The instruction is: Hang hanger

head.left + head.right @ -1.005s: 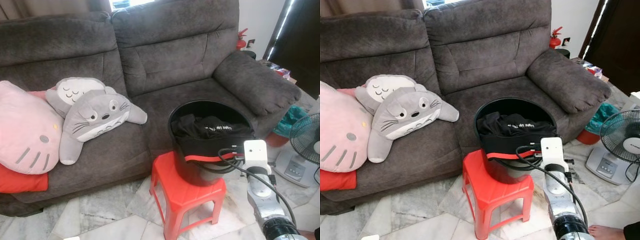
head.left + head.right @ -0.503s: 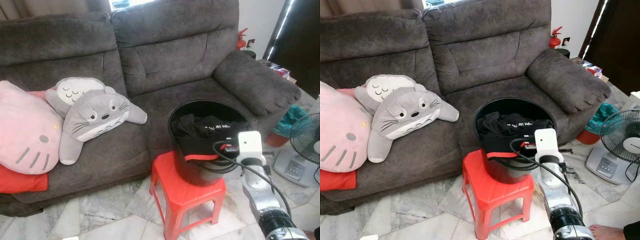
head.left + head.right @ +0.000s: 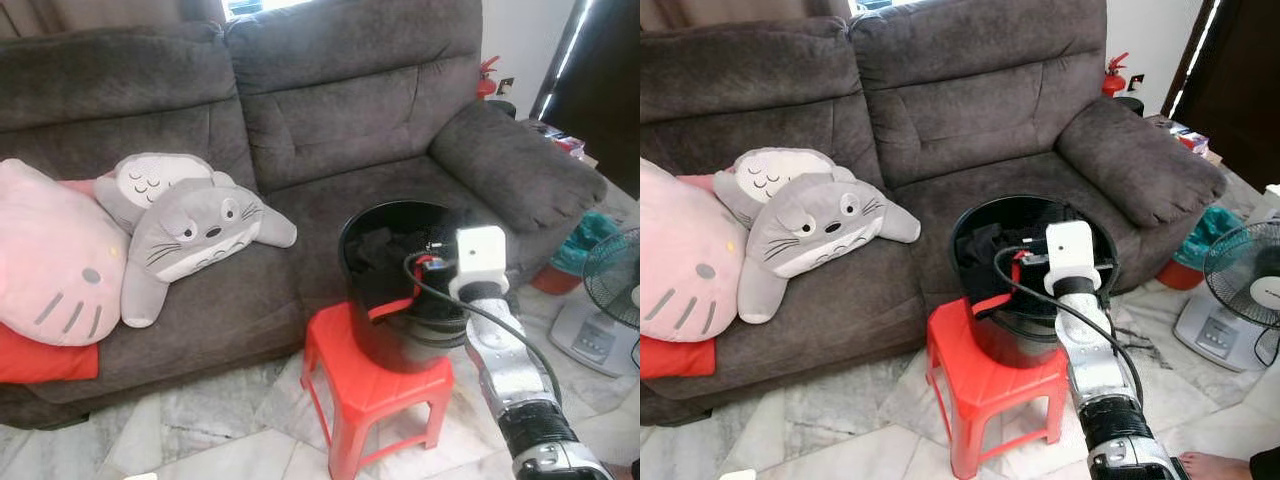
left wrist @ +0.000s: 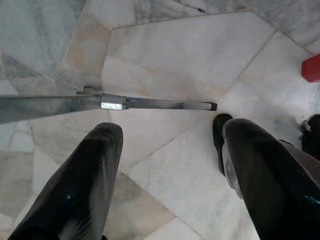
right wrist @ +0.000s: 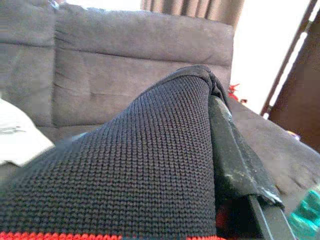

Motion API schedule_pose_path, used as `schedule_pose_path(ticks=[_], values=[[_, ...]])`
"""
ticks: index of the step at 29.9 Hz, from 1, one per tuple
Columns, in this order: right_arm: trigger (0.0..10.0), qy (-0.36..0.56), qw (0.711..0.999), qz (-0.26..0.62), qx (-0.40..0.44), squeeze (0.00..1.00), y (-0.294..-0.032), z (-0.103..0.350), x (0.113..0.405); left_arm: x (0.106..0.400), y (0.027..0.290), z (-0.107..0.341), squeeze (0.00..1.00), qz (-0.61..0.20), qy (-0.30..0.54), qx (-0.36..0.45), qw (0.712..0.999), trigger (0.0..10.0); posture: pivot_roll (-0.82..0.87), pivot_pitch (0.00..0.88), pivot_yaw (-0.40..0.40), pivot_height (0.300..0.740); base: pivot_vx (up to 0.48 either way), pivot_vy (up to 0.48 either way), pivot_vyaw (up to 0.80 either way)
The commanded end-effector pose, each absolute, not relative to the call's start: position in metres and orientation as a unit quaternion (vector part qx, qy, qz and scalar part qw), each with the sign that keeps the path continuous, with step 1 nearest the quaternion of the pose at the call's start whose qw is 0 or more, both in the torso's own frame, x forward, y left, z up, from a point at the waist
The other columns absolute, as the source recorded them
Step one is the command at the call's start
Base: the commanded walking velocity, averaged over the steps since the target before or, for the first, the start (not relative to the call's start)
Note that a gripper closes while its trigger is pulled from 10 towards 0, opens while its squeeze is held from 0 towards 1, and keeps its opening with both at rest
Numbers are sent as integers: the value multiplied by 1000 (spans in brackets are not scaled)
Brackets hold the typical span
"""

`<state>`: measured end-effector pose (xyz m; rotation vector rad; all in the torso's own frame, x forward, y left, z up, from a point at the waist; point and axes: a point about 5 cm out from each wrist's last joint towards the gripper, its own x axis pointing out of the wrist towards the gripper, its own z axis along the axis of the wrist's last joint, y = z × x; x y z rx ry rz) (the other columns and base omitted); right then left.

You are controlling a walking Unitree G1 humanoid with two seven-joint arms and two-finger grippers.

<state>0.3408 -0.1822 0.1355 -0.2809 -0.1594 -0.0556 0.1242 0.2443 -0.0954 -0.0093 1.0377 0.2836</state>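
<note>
A black bucket [image 3: 352, 262] stands on a red plastic stool [image 3: 372, 392] in front of the sofa. It holds a black knit garment [image 3: 384, 254] with a red trim. My right gripper [image 3: 437, 265] reaches over the bucket's rim from the right, behind its white wrist camera, and is shut on the garment. In the right wrist view the black knit garment [image 5: 150, 170] drapes over one finger, with red trim along the lower edge. My left gripper [image 4: 170, 165] hangs open above the marble floor with nothing between its fingers.
A dark grey sofa [image 3: 330, 120] fills the back, with a grey plush [image 3: 190, 235] and a pink plush [image 3: 50, 265] on its left seat. A floor fan [image 3: 1245, 295] stands at the right. A person's bare foot [image 3: 1210, 465] is near my right arm. A metal bar [image 4: 150, 103] lies below my left gripper.
My right arm has swung left and forward over the bucket. The garment's red-trimmed edge, which lay along the front rim, has been drawn up and to the left.
</note>
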Motion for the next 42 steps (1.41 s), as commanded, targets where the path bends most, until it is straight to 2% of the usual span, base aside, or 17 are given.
schedule_pose_path(ticks=[1, 12, 22, 23, 24, 28, 29, 31, 42], values=[[0, -103, 986, -8, -132, 0, -173, 152, 344, 120, 248, -96, 0, 133, 501, 9, 855, 10000, -244, 0, 76, 740, 0, 0, 0], [0, -153, 982, 38, -106, 0, -152, 193, 347, 120, 248, -96, 0, 132, 501, 7, 855, 10000, -245, 0, 76, 740, 0, 0, 0], [0, -78, 990, 47, -108, 0, -155, 161, 340, 119, 248, -96, 0, 131, 502, 6, 855, 10000, -240, 0, 74, 740, 0, 0, 0], [706, -69, 991, 46, -105, 0, -155, 158, 337, 119, 248, -96, 0, 131, 502, 6, 855, 10000, -241, 0, 75, 740, 0, 0, 0], [7333, -65, 991, 46, -105, 0, -154, 155, 335, 119, 248, -96, 0, 131, 502, 6, 855, 10000, -241, 0, 75, 740, 0, 0, 0], [7333, -60, 991, 47, -106, 0, -153, 152, 332, 119, 248, -96, 0, 131, 502, 6, 855, 10000, -241, 0, 75, 740, 0, 0, 0], [10000, -51, 993, 41, -103, 0, -151, 146, 326, 118, 249, -96, 0, 132, 502, 5, 855, 10000, -232, 0, 76, 740, 0, 0, 0], [10000, -23, 996, 1, -86, 0, -152, 128, 307, 116, 253, -95, 0, 133, 501, 7, 855, 10000, -225, 0, 83, 740, 0, 0, 0], [10000, -18, 997, -3, -76, 0, -144, 125, 298, 112, 261, -94, 0, 130, 505, 22, 853, 10000, -206, 0, 107, 740, 0, 0, 0]])
